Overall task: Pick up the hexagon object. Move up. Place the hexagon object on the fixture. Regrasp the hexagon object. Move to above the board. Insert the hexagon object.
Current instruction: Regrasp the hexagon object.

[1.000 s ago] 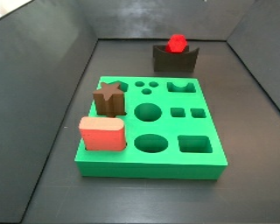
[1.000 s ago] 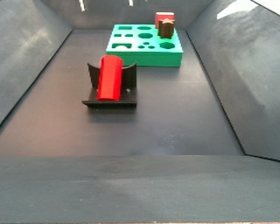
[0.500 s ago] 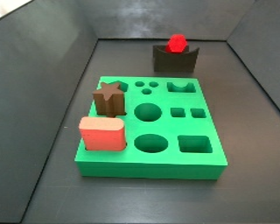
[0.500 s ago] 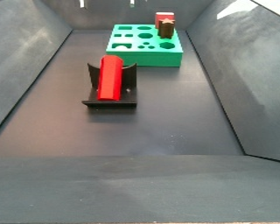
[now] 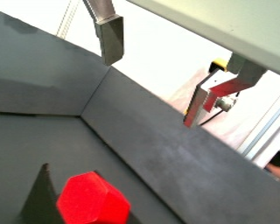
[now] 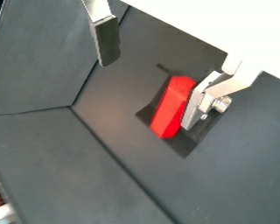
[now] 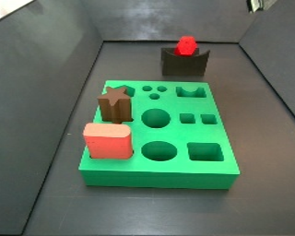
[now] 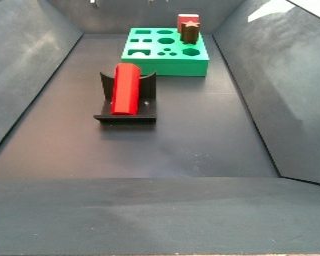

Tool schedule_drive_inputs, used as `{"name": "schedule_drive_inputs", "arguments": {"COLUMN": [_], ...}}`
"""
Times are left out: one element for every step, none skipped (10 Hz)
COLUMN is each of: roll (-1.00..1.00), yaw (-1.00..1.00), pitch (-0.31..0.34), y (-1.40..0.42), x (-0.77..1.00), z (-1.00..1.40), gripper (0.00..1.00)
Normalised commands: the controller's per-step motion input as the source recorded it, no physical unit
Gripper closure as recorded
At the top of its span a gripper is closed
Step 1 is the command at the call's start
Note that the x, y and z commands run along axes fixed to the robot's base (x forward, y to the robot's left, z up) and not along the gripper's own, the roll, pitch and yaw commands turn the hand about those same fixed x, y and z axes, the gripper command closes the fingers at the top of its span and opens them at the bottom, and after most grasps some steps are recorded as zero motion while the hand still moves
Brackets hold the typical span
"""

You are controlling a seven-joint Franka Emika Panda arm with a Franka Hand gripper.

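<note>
The hexagon object point(image 7: 186, 44) is a glossy red prism lying in the notch of the dark fixture point(image 7: 184, 64), behind the green board point(image 7: 175, 171). In a side view it point(image 8: 125, 88) lies lengthwise on the fixture point(image 8: 123, 115), with the board point(image 8: 170, 65) beyond. My gripper point(image 6: 153, 83) hangs well above it, open, with nothing between its fingers point(image 6: 108, 48). The hexagon object point(image 6: 170, 105) shows below, close to one finger. In a wrist view the gripper point(image 5: 153, 80) is open over the floor and the hexagon end point(image 5: 94, 199) shows.
A salmon-pink block point(image 7: 108, 140) and a brown star piece point(image 7: 114, 103) stand in the board's left side. Dark sloping walls point(image 7: 58, 64) enclose the floor on all sides.
A small light part has come into view at the top right edge of a side view. The hexagon object, fixture and board have not moved.
</note>
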Motion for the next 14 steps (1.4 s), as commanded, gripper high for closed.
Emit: {"name": "schedule_drive_inputs", "arguments": {"roll": [0.46,0.28,0.21,0.21,0.20,0.17,0.15,0.10,0.09,0.08,0.07,0.07,0.08,0.08], "yaw": [0.12,0.14,0.15,0.18,0.18,0.17,0.17,0.14,0.12,0.09,0.07,0.03,0.01,-0.02], "pitch": [0.123,0.100,0.077,0.099,0.083,0.034,0.013,-0.039,-0.071,-0.102,-0.108,-0.103,-0.101,-0.085], "y": [-0.04,-0.02,-0.02,0.08,0.07,0.06,0.06,0.06,0.05,0.05,0.05,0.04,0.03,0.02], "x": [0.09,0.08,0.07,0.03,0.03,0.05,0.06,0.07,0.08,0.09,0.10,0.11,0.12,0.10], "z": [-0.01,0.00,-0.01,-1.00,-1.00,-1.00,-1.00,-1.00,-1.00,-1.00,-1.00,-1.00,-0.99,-0.77], "gripper": [0.00,0.00,0.00,0.00,0.00,0.00,0.00,0.00,0.00,0.00,0.00,0.00,0.00,0.00]}}
